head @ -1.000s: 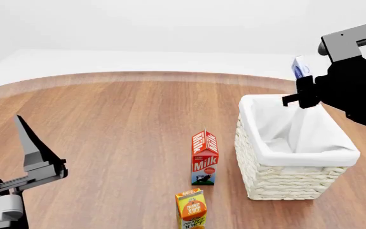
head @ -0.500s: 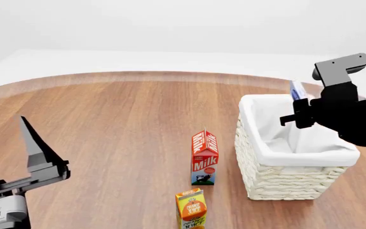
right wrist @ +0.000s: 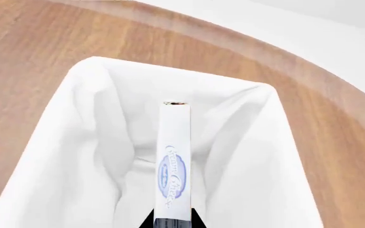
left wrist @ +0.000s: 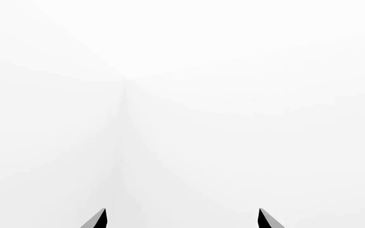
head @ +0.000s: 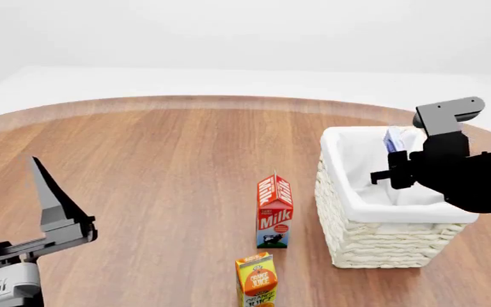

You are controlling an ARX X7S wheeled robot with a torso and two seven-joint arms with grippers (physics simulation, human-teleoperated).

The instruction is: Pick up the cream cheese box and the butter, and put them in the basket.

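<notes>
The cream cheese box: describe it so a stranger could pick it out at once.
Find the big white woven basket on the wooden table. Over its opening, the right end effector holds the cream cheese box. It is thin and white with a blue oval logo, unlike the red milk carton and the orange juice carton standing beside the basket.

Support surface: round wooden table point(head: 160, 166), brown plank grain, pale curved rim running across the upper half of the head view.
Basket point(head: 382, 240): white woven, cloth-lined, resting on the table at right of frame; its liner fills most of the right wrist view.
Milk carton point(head: 275, 211): red, upright, lower centre of frame, just left of the basket, apart from it.
Orange juice carton point(head: 257, 279): upright at the bottom edge, just below the milk carton, partly cut off.
</notes>
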